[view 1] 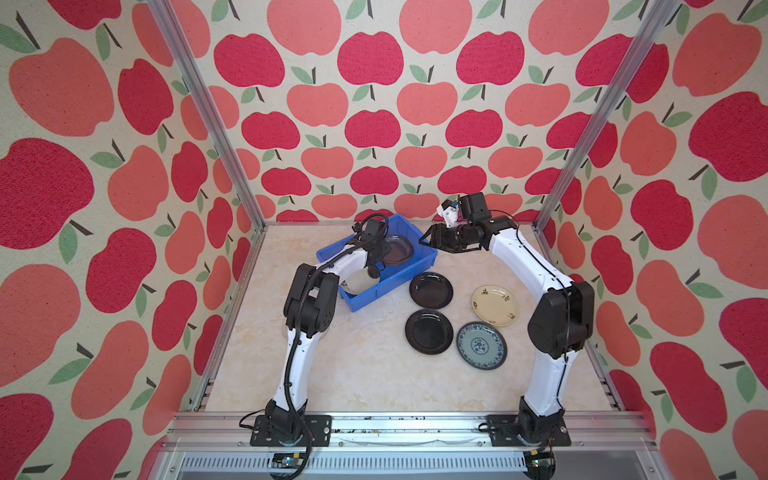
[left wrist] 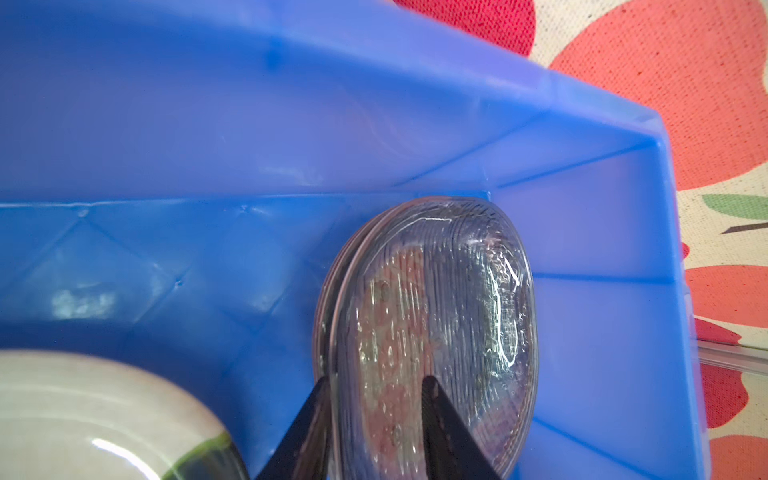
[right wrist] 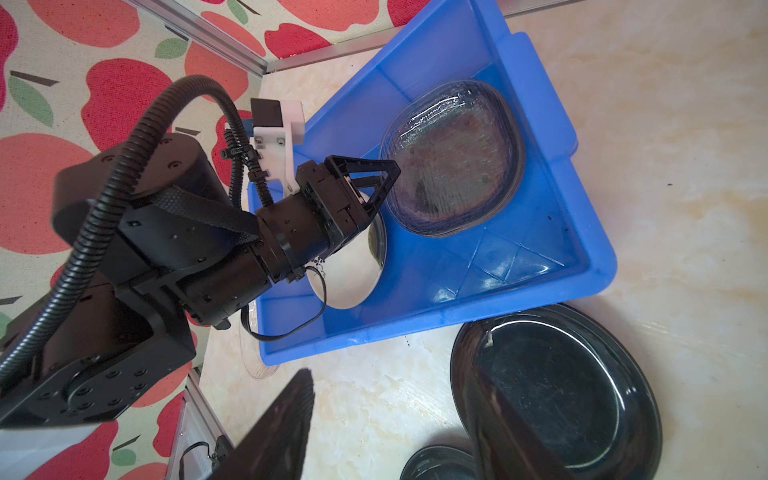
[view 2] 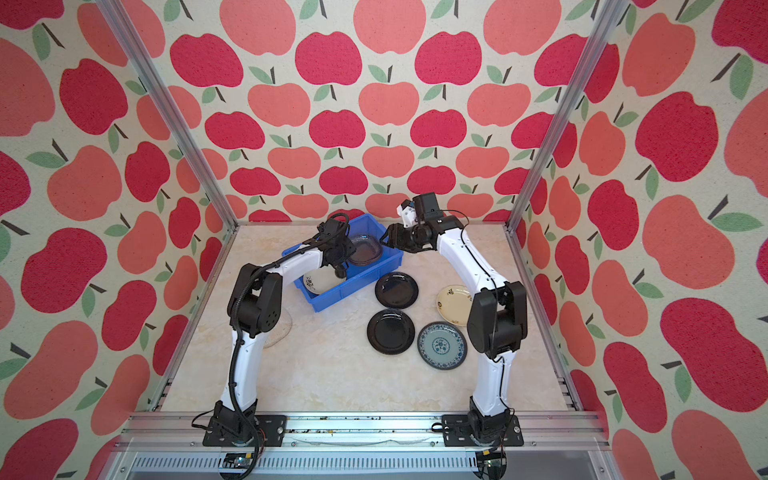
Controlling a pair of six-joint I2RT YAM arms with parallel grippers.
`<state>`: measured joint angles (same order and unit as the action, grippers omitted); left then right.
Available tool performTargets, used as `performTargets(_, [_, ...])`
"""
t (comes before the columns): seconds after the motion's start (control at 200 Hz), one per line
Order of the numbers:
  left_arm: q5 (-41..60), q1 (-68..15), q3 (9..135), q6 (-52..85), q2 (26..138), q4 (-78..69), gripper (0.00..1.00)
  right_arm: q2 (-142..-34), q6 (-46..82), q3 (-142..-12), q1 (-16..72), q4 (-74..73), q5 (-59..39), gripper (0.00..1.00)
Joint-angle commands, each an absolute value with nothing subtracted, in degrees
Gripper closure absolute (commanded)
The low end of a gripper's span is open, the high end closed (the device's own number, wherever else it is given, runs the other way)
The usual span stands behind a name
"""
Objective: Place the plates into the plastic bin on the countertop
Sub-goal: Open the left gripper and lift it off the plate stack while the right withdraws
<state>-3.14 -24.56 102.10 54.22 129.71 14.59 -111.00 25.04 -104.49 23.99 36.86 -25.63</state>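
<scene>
Straddling the rim of the glass plates [left wrist: 436, 324] stacked at the 1 o'clock end of the plastic bin [left wrist: 249, 124], the left tool [left wrist: 376, 380] stands part open, gripping nothing. Withdrawing askew could snag that rim and tip the stack; the right tool [view 1: 428, 240] hovers open, empty.

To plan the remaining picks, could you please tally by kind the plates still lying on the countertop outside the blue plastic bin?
Glossy black round plates: 2
Cream round plate: 1
Blue-and-white patterned round plate: 1
Clear glass plate, partly under the left arm: 1
Total: 5
</scene>
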Motion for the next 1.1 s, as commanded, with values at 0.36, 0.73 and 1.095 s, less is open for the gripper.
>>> performTargets(0.36, [-1.69,-22.31,94.45,47.45,117.69,13.01,0.55,-110.8,26.26,-107.6,26.24,35.07,-25.91,0.39])
performTargets(0.73, [3.3,-17.63,73.05,39.35,92.68,11.44,0.44,-117.33,21.96,-119.73,33.37,42.82,-20.87,0.4])
performTargets(1.095, [6.94,-14.07,57.96,36.59,75.43,12.11,0.35,-116.54,23.7,-113.18,41.76,33.57,-20.82,0.44])
